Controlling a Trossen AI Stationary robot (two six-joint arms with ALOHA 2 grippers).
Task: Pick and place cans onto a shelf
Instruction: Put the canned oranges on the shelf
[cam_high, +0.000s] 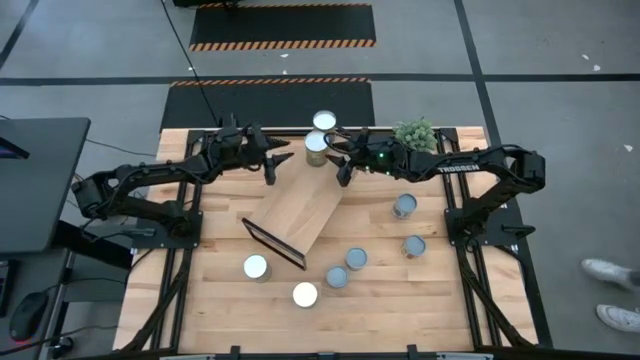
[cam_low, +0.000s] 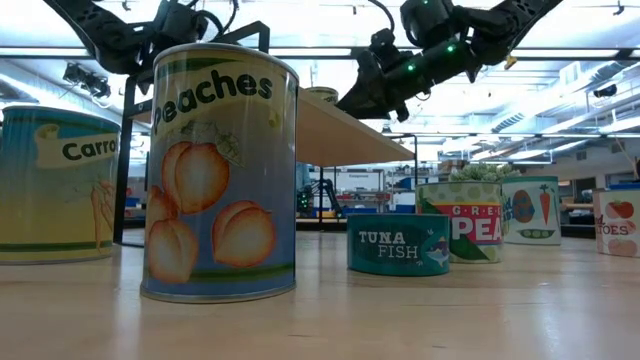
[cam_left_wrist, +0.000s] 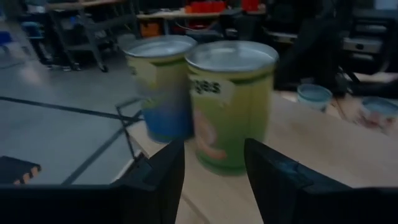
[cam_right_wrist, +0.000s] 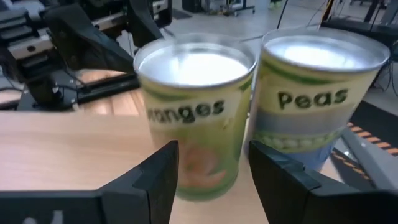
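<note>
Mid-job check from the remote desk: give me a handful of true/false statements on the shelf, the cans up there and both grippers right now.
1. Two cans stand on the shelf. True: the oranges can and the peas can, side by side at its far end.
2. The left gripper is shut on the oranges can. False: it is open, just short of the can.
3. The right gripper is open, facing the oranges can from the other side. True.
4. The peaches can is on the shelf. False: it stands on the tabletop.
5. The tuna fish can lies tipped over. False: it sits upright on the tabletop.
</note>
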